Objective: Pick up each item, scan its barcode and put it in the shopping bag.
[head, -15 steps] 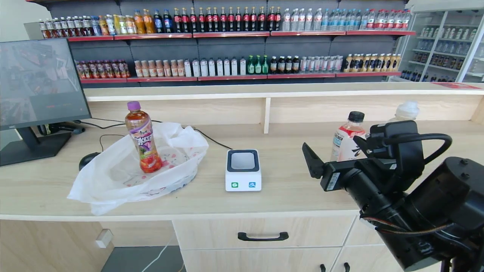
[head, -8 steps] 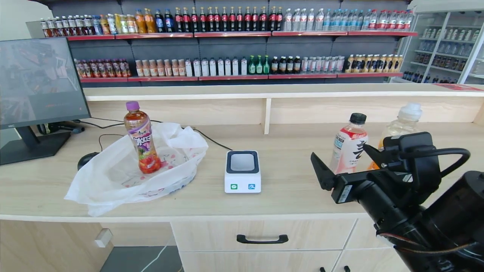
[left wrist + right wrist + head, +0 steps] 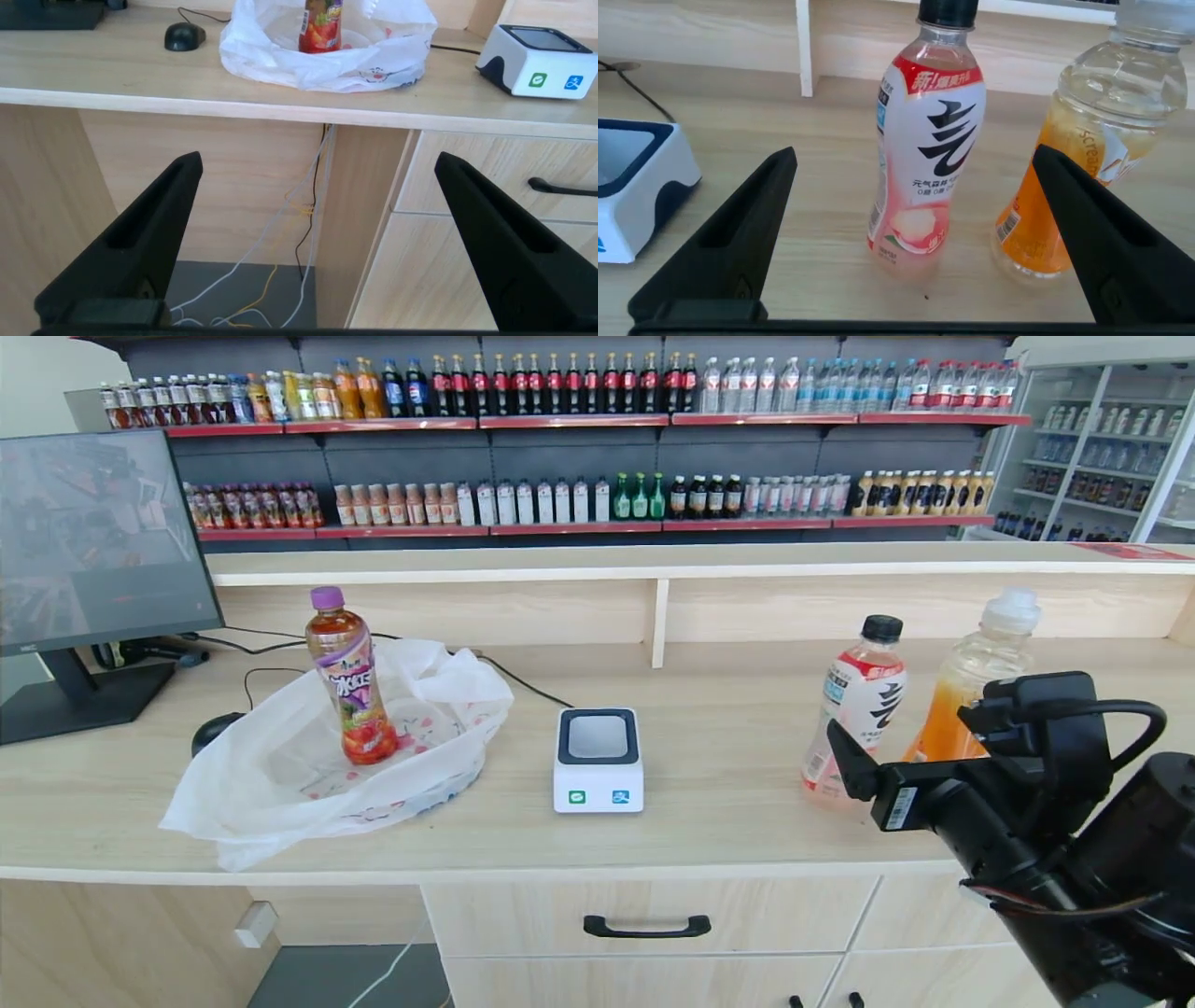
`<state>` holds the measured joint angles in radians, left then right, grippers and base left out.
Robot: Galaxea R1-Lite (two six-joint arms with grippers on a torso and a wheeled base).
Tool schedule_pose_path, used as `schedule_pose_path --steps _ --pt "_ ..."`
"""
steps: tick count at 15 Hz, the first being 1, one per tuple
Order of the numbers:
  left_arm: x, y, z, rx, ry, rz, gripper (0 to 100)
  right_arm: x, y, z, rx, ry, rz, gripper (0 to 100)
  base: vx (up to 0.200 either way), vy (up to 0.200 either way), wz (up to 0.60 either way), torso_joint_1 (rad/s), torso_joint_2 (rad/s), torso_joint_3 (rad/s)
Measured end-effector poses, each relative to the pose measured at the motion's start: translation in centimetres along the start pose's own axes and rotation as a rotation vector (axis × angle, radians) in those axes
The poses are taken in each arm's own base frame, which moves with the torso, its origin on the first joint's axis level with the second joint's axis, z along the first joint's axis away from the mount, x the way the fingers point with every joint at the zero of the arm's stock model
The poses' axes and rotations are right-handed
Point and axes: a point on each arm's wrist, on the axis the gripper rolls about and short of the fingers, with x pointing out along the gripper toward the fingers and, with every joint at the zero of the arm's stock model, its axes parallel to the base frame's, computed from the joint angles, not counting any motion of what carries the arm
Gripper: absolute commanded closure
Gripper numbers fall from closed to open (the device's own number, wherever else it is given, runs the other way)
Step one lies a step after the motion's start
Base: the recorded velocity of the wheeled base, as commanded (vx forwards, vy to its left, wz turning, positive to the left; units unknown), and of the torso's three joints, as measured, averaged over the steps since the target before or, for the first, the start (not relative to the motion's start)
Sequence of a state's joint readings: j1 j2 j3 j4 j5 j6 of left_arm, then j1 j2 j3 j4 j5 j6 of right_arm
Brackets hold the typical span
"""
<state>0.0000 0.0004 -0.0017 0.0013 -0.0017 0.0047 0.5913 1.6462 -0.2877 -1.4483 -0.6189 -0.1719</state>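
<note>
Over at the checkout counter (image 3: 709, 803), points right gripper (image 3: 915, 157), wide open and empty, straight at the pink bottle (image 3: 854, 709), presumably for grabbing and scanning; has left gripper (image 3: 318, 163) down low, open too.

left hand (image 3: 318, 161): spread wide, held low | right hand (image 3: 915, 157): spread wide, pointing forward

Bright, even light; bowed edges

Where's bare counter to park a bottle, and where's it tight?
Free: counter between scanner and black-capped bottle. Tight: that bottle and the orange bottle stand close at right; shopping bag, mouse and monitor stand crowd the left.
</note>
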Motion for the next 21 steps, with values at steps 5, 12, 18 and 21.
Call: schedule_pose_path --steps 5,12,18,21 --pt "0.0 0.0 0.0 0.000 0.000 0.000 0 3.0 -0.3 -1.3 -0.007 0.042 -0.049 0 0.000 0.000 0.00 0.000 0.00 0.000" --pt "0.0 0.0 0.0 0.000 0.001 0.000 0 4.8 -0.3 -1.6 0.035 0.058 -0.073 0 0.000 0.000 0.00 0.000 0.00 0.000" --pt "0.0 0.0 0.0 0.000 0.001 0.000 0 3.5 1.0 -2.6 0.051 0.096 0.024 0 0.000 0.000 0.00 0.000 0.00 0.000" --pt "0.0 0.0 0.0 0.000 0.001 0.000 0 3.2 1.0 -3.2 0.041 0.117 0.058 0 0.000 0.000 0.00 0.000 0.00 0.000"
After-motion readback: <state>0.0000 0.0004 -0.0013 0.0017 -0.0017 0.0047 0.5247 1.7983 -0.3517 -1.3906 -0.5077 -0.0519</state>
